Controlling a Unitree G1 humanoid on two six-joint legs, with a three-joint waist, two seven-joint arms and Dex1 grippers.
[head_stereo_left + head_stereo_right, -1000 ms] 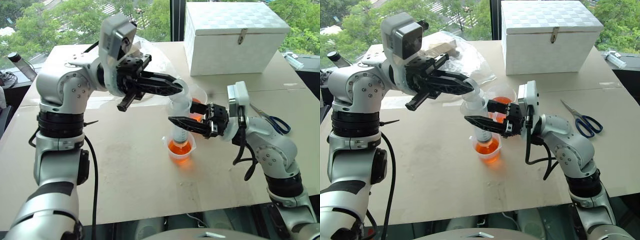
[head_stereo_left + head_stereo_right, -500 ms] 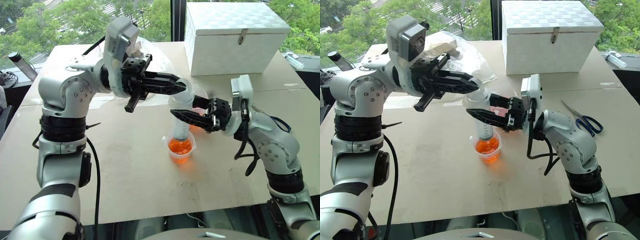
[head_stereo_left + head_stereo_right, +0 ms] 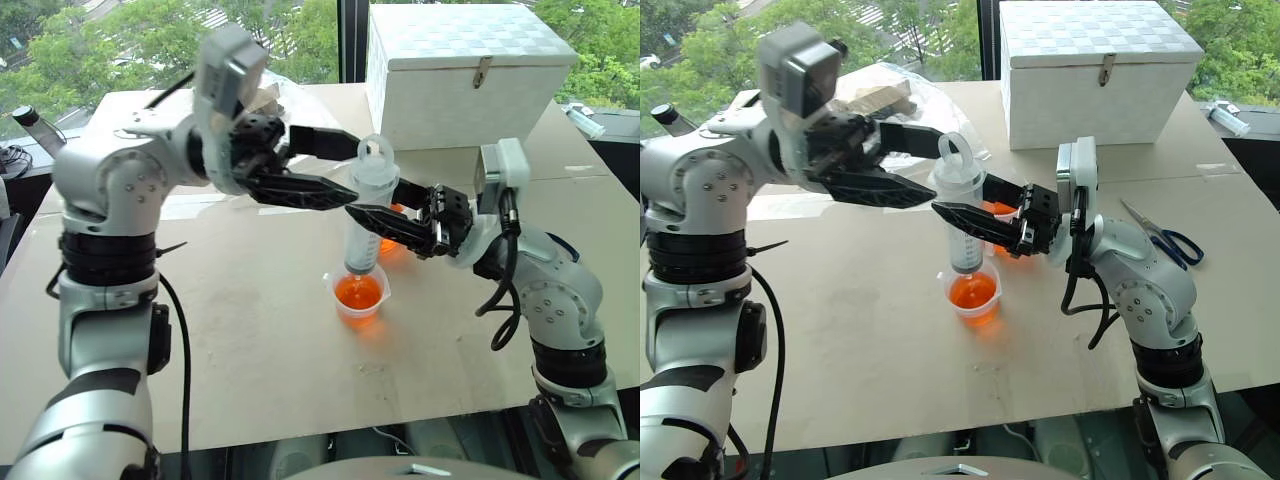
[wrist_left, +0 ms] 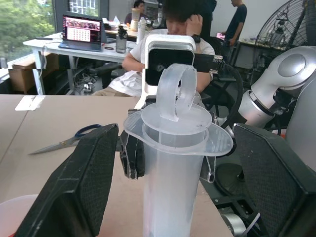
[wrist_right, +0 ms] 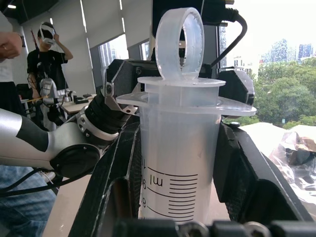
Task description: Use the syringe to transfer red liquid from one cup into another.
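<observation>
The syringe point(image 3: 367, 205) is made of clear, slightly milky plastic, and black scale marks are printed on its barrel. The red liquid point(image 3: 359, 292) is seen as translucent orange-red in the small clear cup point(image 3: 359, 297). The same colour is seen in the taller clear cup point(image 3: 392, 246) behind. Both grippers are black, the left gripper point(image 3: 340, 165) and the right gripper point(image 3: 362, 214), on silver-grey arms. The box point(image 3: 470, 72) is white with a woven check pattern. The scissors point(image 3: 1164, 240) have blue handles. The tabletop point(image 3: 250, 340) is pale beige.
</observation>
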